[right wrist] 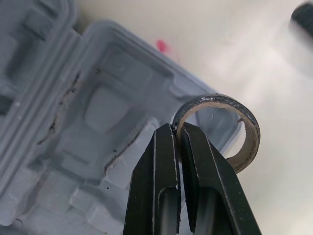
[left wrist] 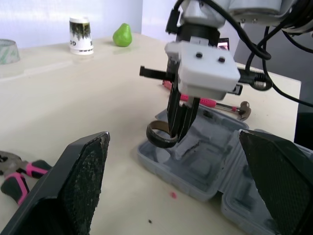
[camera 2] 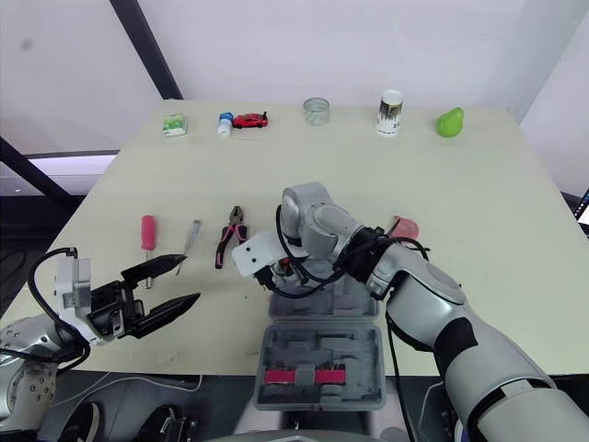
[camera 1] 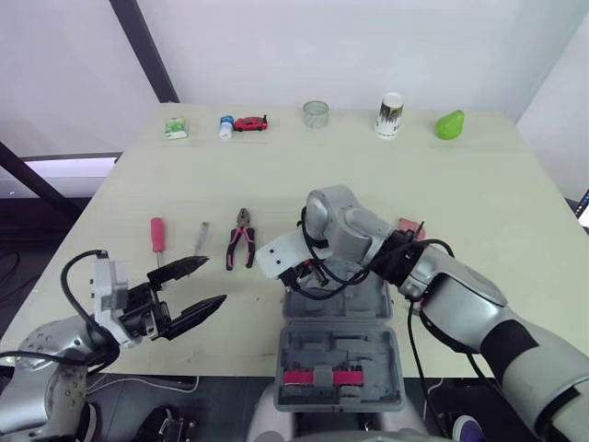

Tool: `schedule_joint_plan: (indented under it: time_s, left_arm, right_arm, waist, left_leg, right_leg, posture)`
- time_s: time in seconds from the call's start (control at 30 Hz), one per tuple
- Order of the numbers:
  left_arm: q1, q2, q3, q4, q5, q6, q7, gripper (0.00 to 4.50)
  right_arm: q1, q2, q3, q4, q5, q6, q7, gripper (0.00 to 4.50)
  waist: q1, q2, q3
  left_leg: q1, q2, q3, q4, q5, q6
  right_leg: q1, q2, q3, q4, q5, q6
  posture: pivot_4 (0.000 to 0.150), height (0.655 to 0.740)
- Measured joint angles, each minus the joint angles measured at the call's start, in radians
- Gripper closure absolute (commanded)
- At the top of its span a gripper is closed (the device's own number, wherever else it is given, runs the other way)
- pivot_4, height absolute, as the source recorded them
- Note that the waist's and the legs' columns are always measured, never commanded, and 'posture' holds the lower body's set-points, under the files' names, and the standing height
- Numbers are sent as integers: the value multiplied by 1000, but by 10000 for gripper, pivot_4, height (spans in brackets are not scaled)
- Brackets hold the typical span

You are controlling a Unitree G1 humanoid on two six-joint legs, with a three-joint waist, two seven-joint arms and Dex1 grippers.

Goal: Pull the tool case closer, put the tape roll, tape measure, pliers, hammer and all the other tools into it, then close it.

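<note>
Beige table (camera 1: 515,203) bears one tool case (camera 1: 317,352); right end effector (right wrist: 177,129) pinches one tape roll (right wrist: 249,142); left end effector (camera 1: 213,281) gapes.

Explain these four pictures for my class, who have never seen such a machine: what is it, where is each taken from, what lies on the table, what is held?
This is a two-armed humanoid robot. Two pictures come from cameras in its head, looking down; the other two from a camera on each wrist, looking along the black fingers. On the table lie pliers, a red-handled screwdriver, a hammer and an open grey tool case; a toy car, glass, cup and green pear stand along the far edge. The right gripper pinches a tape roll above the case. The left gripper is open and empty.
</note>
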Motion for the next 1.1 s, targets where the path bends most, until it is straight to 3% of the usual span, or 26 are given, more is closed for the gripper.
schedule_joint_plan:
  time_s: [0.23, 1.1]
  left_arm:
    - [-11, 2, -11, 6, 0, 2, -1, 0]
    - [-3, 14, -11, 5, 0, 22, 0, 0]
  right_arm:
    - [0, 12, 5, 44, -16, -33, -18, 44445]
    - [8, 47, 4, 69, -15, -62, -46, 44445]
  waist:
    - [-20, 0, 0]
    - [-20, 0, 0]
  left_leg:
    - [0, 0, -1, 0, 0, 0]
    - [0, 0, -1, -1, 0, 0]
  right_leg:
    - [0, 0, 0, 0, 0, 0]
    - [0, 0, 0, 0, 0, 0]
  posture:
    - [1500, 7400]
    - [1500, 7400]
